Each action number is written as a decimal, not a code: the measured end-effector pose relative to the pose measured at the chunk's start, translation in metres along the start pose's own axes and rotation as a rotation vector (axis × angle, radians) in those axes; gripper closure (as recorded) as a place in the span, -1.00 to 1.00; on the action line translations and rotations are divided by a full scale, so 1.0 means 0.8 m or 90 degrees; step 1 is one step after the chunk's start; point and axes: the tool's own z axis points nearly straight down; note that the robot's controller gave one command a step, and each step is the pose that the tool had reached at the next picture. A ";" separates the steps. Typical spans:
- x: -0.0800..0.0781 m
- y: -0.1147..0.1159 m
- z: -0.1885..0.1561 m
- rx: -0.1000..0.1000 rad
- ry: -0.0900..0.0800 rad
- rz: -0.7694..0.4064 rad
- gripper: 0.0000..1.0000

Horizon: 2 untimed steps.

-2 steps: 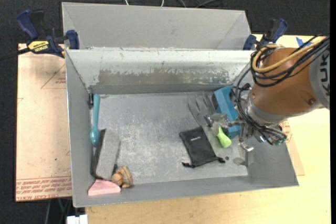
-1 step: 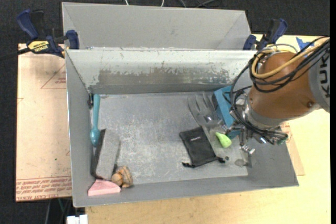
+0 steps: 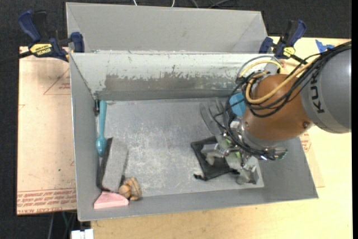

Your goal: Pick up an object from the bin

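One arm: reaches in from the right, its orange wrist cover (image 3: 274,112) low over the near right part of the bin (image 3: 162,137).
Fingers (image 3: 238,166): down at the black piece; apart or together, cannot tell, the wrist hides the tips.
Black piece (image 3: 208,162): flat and dark, on the bin floor under and just left of the fingers. No grip on it is visible.
Blue thing (image 3: 237,102): behind the fingers, partly under the wrist cover.
Dark wire thing (image 3: 211,113): behind and left of the fingers, near.
Far-left group: teal brush (image 3: 100,129), grey block (image 3: 114,165), pink wedge (image 3: 111,201), tan lump (image 3: 131,188); all well apart from the fingers.
Risk 1: the flat piece offers little edge, so the fingers may scrape the floor or slide off and lift empty.
Risk 2: the near wall is close, so a push could jam or buckle the piece against it.
Risk 3: the wrist cables pass near the wire thing and could snag on the way up.
Risk 4: with the tips hidden, a grip cannot be confirmed before lifting.
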 end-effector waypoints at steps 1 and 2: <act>-0.006 -0.003 -0.006 0.009 -0.002 -0.076 1.00; -0.006 -0.003 -0.006 0.009 -0.002 -0.076 1.00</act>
